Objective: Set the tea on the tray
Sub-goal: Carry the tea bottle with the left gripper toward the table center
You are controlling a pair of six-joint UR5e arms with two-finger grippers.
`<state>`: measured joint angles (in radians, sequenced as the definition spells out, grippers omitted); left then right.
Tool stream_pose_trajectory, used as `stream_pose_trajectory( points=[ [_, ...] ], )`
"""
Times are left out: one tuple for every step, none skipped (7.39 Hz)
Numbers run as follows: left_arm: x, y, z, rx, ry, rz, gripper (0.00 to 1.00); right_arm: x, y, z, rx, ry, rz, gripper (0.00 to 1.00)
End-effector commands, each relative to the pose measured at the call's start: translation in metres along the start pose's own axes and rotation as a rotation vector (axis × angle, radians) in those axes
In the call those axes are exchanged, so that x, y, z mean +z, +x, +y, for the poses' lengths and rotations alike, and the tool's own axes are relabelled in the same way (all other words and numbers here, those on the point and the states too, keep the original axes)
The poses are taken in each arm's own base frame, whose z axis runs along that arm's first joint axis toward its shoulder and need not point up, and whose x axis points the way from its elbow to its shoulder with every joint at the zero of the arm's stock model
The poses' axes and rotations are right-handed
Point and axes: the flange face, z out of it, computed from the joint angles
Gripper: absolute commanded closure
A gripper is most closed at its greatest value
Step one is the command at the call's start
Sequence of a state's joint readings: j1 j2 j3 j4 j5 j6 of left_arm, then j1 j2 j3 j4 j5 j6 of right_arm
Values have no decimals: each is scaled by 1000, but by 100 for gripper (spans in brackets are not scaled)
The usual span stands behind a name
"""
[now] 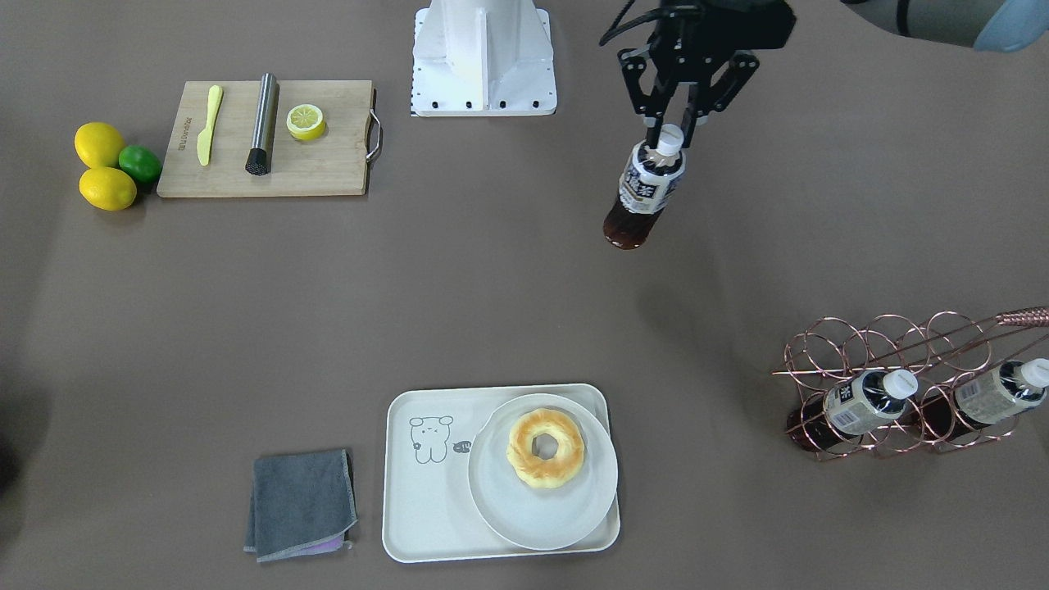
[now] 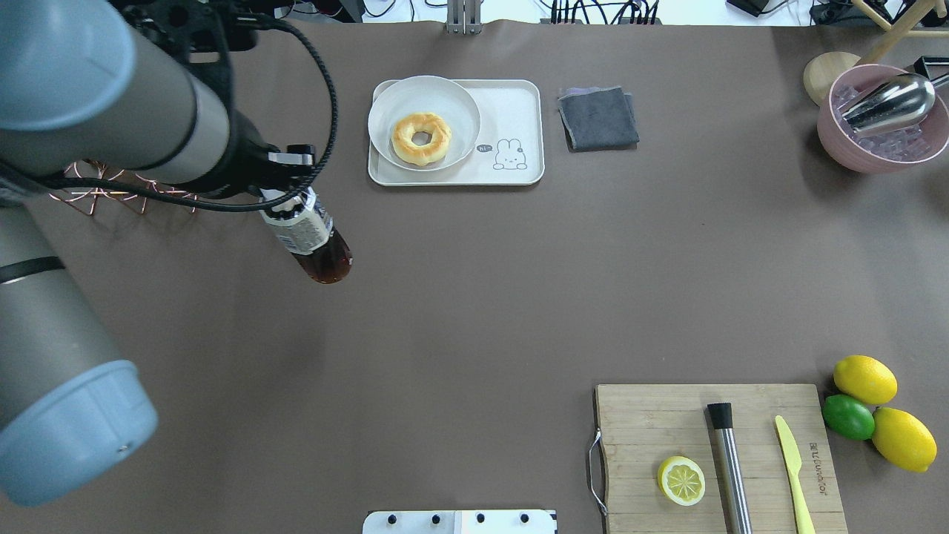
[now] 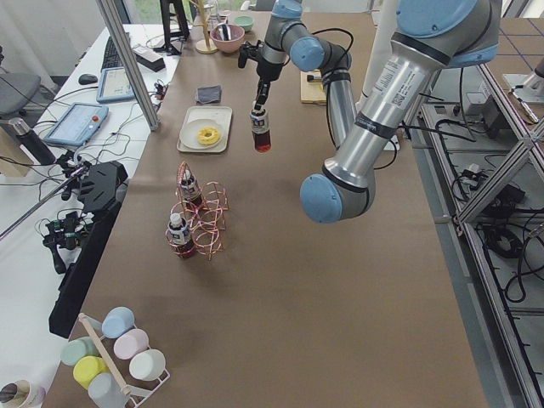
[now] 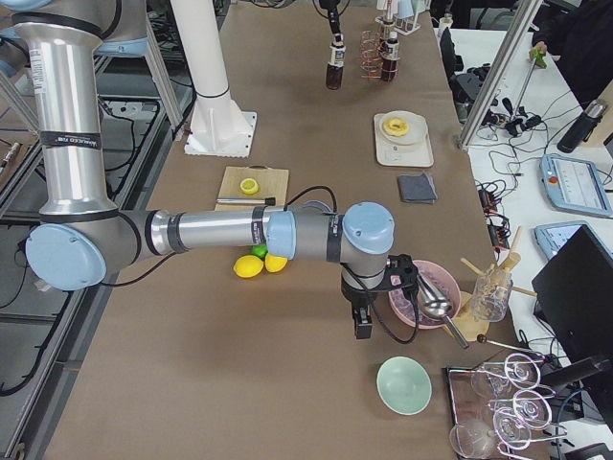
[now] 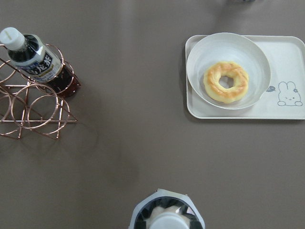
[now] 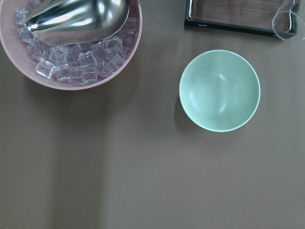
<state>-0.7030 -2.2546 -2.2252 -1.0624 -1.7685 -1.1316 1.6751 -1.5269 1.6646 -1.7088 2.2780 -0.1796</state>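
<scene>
L gripper (image 1: 669,138) pinches small clear brown tea bottle (image 1: 646,187) by its cap, off table. Cream plastic tray (image 1: 426,501) holds round white plate (image 1: 524,518) w/ donut (image 1: 518,452). R gripper (image 4: 363,330): can't tell.

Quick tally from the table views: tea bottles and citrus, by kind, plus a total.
Tea bottles: 3 (the tea in the left end effector; two bottles in the copper rack)
Whole lemons: 2
Limes: 1
Lemon halves: 1
Total: 7

Doughnut (image 1: 546,449) on plate (image 1: 524,521) on tray (image 1: 418,512)
</scene>
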Motion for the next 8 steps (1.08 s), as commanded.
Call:
stream_pose_trajectory(
  points=[
    [19, 100, 23, -36, 0, 2, 100, 2, 1, 3, -15, 19, 7, 0],
    [23, 122, 21, -46, 8, -5, 100, 6, 5, 2, -10, 13, 4, 0],
    [30, 146, 32, -24, 3, -13, 100, 6, 5, 1, -8, 13, 2, 0],
    [39, 162, 35, -20, 12, -19, 100, 7, 6, 2, -7, 12, 1, 0],
    [55, 171, 42, -9, 2, -3, 100, 8, 6, 2, -5, 10, 0, 0],
    [67, 176, 54, -3, -14, -8, 100, 9, 7, 3, -4, 9, 0, 0],
    [73, 180, 64, 0, 2, -11, 100, 9, 7, 3, -3, 7, 0, 0],
    [80, 179, 72, 12, 18, -16, 100, 9, 8, 4, -2, 8, 0, 0]
  ],
)
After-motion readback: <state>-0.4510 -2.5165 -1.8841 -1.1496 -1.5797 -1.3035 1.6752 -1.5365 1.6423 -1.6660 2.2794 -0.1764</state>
